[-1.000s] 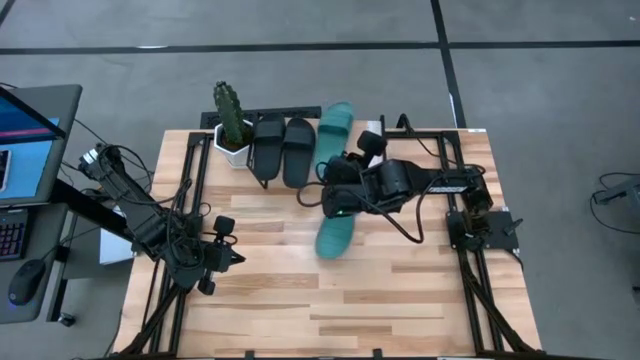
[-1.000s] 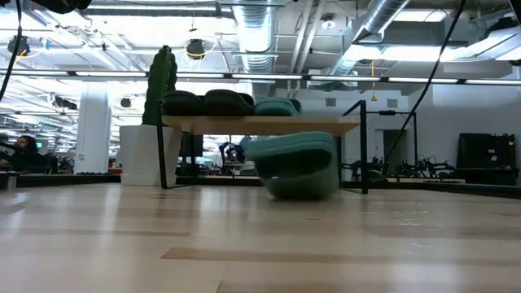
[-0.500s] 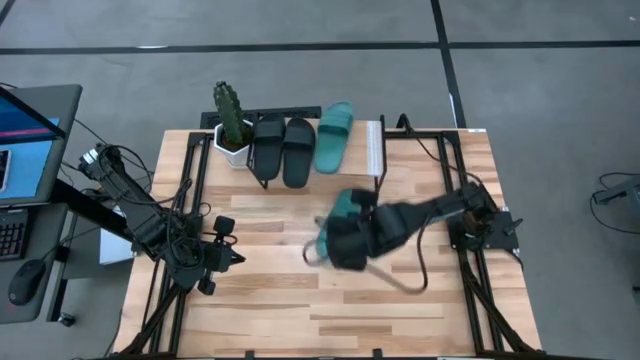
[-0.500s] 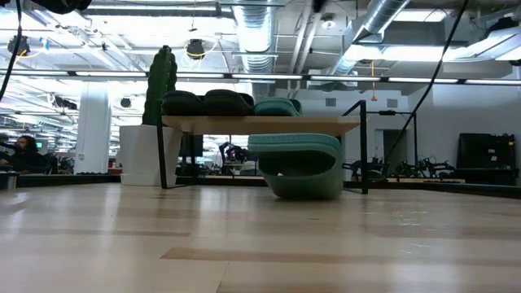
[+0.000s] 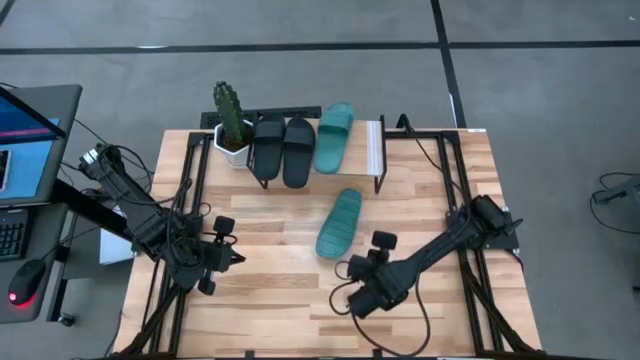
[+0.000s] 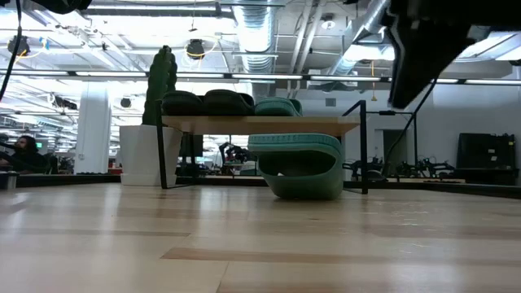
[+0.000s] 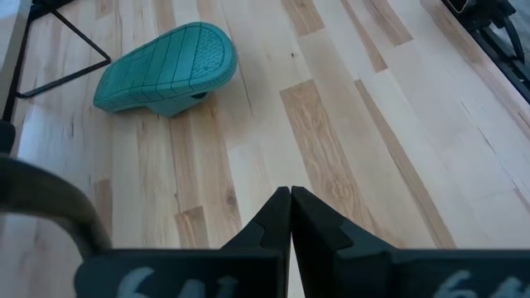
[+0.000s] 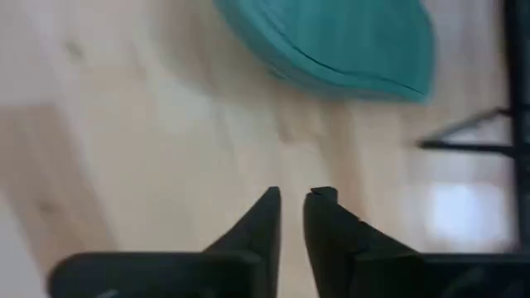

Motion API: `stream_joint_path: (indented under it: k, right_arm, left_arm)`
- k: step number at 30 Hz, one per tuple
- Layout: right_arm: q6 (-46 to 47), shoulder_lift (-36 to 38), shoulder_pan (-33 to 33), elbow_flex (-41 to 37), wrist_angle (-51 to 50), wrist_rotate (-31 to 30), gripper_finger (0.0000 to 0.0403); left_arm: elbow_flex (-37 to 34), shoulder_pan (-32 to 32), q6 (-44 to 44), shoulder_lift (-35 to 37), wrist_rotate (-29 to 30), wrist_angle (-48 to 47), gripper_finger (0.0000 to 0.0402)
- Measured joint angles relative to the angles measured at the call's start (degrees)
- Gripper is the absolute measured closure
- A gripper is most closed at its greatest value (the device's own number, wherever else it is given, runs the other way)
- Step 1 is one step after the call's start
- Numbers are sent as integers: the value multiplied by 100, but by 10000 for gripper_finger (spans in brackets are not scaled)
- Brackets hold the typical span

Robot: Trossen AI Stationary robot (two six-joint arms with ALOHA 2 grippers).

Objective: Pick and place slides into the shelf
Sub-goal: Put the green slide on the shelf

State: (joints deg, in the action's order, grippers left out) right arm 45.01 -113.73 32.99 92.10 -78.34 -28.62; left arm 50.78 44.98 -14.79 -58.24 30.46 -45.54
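One teal slide lies sole-up on the table in front of the shelf; it also shows in the low view and both wrist views. On the shelf panel rest two black slides and the other teal slide. My right gripper hovers near the table's near edge, short of the lying slide, open by a narrow gap and empty. My left gripper waits shut at the table's left.
A potted cactus stands at the shelf's left end. Black frame rails run along the table's left and right sides. Bare wood lies between the two grippers. A laptop sits off the table's left.
My right arm has drawn back from the shelf, passed over the teal slide on the table and come down toward the table's near edge. The slide it was covering now shows in full. The left arm has kept still.
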Motion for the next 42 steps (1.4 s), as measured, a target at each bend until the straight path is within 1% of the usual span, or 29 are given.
stream_joint_path:
  k: [5, 8, 11, 14, 17, 20, 25, 31, 33, 34, 37, 39, 41, 42]
  right_arm:
    - [-176, 0, -5, -260, 1239, -137, 297]
    - [-645, 0, -87, -342, 2025, -284, 256]
    - [-1365, 0, -172, -394, 2656, -356, 219]
    - [-1865, 0, -278, -507, 2992, -273, 190]
    - [-2101, 0, -343, -556, 3082, -290, 174]
    - [-2274, 0, -402, -560, 3085, -350, 172]
    - [-2498, 0, -513, -560, 3044, -301, 184]
    - [-2614, -330, -588, -549, 2952, -239, 195]
    - [-2606, -497, -635, -547, 2955, -316, 197]
    - [-2609, -542, -632, -575, 2676, -362, 198]
    - [-2597, -790, -696, -506, 2772, -611, 204]
    - [-2578, -847, -737, -523, 2458, -873, 209]
    - [-2553, -1006, -804, -435, 2711, -1037, 216]
    - [-2550, -1023, -802, -460, 2504, -1084, 219]
  left_arm:
    - [0, 1, 22, 0, 3, 6, 400]
    - [0, -1, 22, 0, 9, 7, 400]
    - [0, 1, 16, 0, 9, 4, 400]
    - [0, 1, -41, 0, 3, 4, 400]
    - [0, -1, -58, 0, -52, 2, 400]
    - [0, 1, -50, 0, -67, 2, 400]
    - [0, 1, -15, 0, -68, 2, 400]
    - [0, 0, -15, 2, -70, 2, 400]
    - [0, -1, -20, 2, -70, 0, 400]
    - [0, -1, -20, 4, -70, -1, 400]
    - [0, -2, -26, 2, -70, 2, 400]
    - [0, 1, -29, 9, -70, 5, 400]
    - [0, -1, -55, -2, -76, 6, 400]
    - [0, -1, -47, 4, -74, 10, 400]
